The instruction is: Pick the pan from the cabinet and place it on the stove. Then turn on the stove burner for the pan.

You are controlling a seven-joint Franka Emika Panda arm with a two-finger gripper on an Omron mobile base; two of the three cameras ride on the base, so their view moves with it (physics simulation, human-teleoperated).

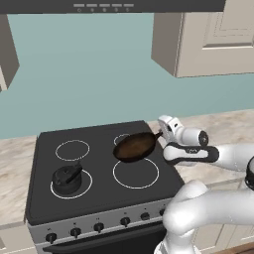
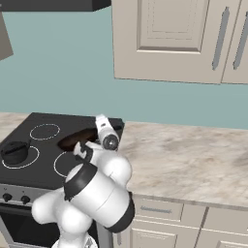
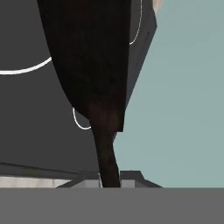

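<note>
The pan (image 1: 135,146) is a small dark skillet hanging tilted over the right half of the stove (image 1: 44,198). My gripper (image 1: 161,133) is shut on the tip of its thin handle. The pan covers most of the back right stove burner (image 1: 120,139), a thin white ring. In the hand view the pan (image 3: 92,65) stretches away from my gripper (image 3: 109,180), with its handle (image 3: 107,157) pinched between the fingertips. From the right, the pan (image 2: 77,138) shows just left of my gripper (image 2: 95,131). The cabinet (image 2: 169,38) hangs on the wall to the right, doors shut.
A black kettle (image 1: 67,178) sits on the front left ring. The large front right ring (image 1: 136,173) lies bare below the pan. A row of black knobs (image 1: 99,227) runs along the stove's grey front. A marble counter (image 2: 184,160) extends to the right, and a range hood (image 1: 104,6) hangs above.
</note>
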